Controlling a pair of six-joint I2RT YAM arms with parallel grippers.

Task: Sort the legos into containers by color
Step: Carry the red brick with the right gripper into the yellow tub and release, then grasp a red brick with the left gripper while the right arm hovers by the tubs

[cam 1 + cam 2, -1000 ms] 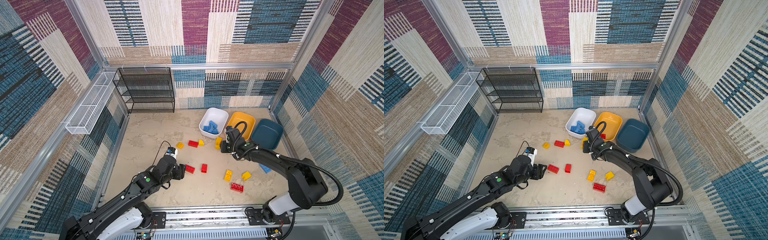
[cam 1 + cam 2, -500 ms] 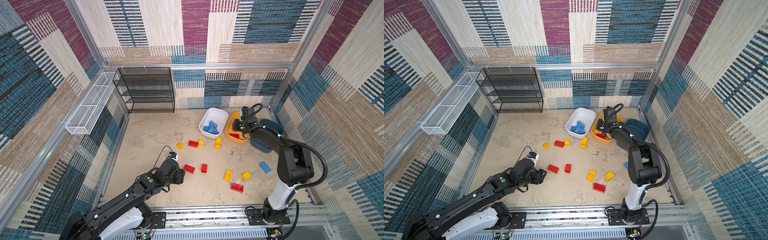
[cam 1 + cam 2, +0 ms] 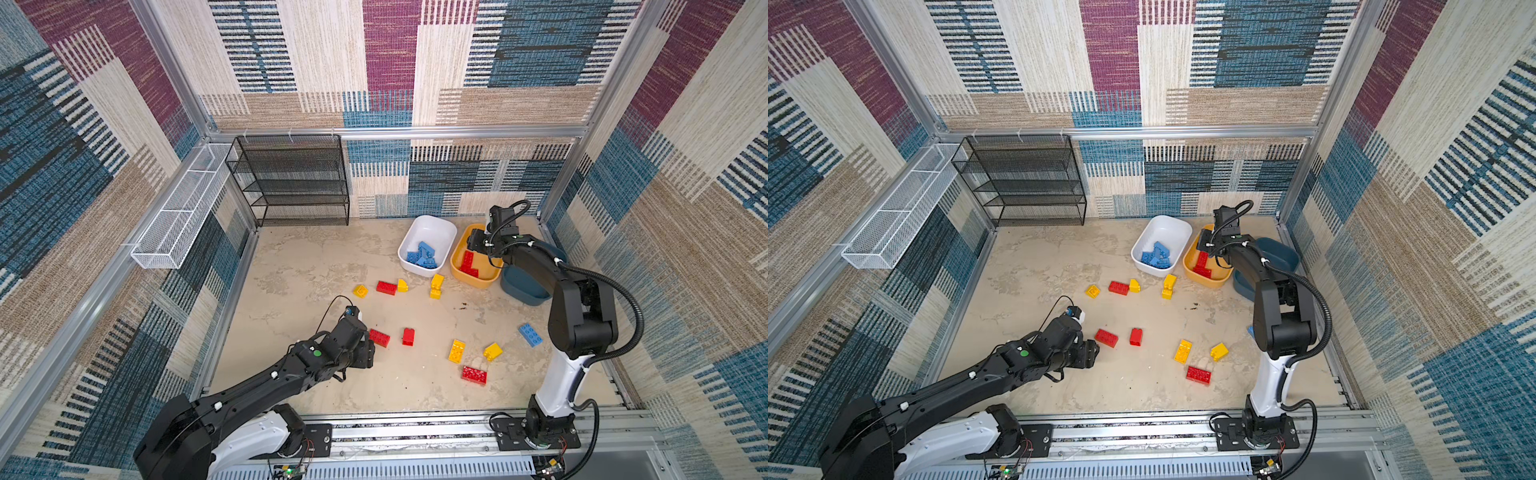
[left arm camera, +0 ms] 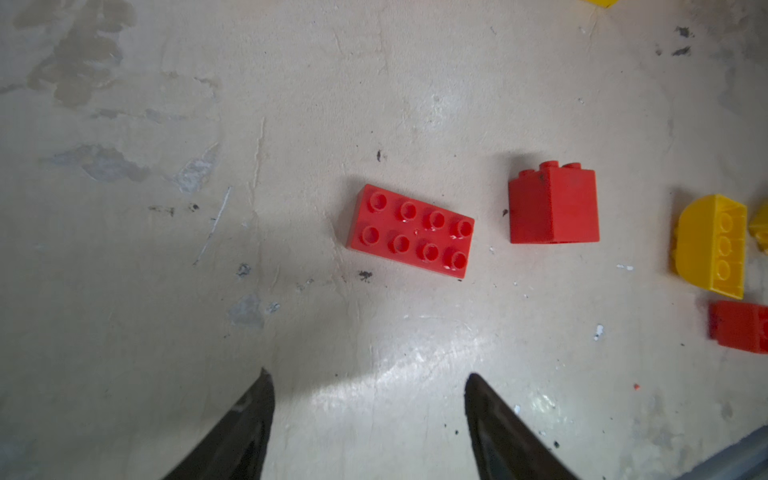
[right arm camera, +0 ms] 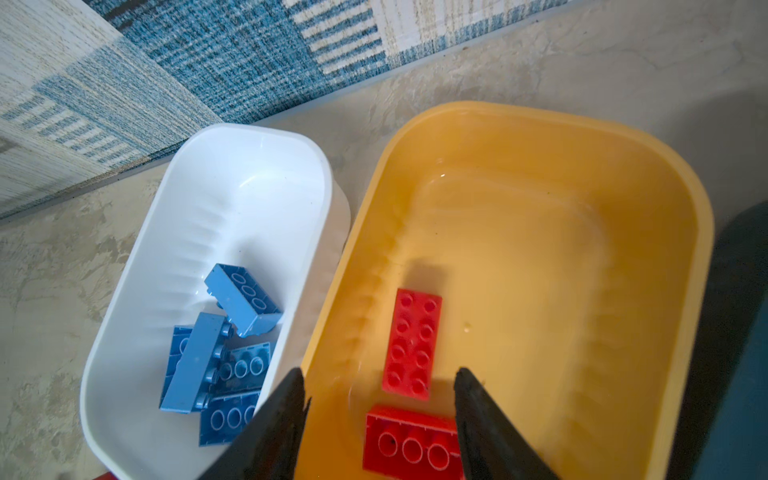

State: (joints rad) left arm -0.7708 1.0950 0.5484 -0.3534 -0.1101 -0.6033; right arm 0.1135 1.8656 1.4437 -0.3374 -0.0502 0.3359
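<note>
Hovering R pincer over yellow tub, jaws apart

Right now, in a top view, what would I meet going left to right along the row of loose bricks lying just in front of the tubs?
small square yellow plastic brick → red rectangular studded plastic brick → small yellow plastic brick with a curved side → elongated yellow studded plastic piece
</note>
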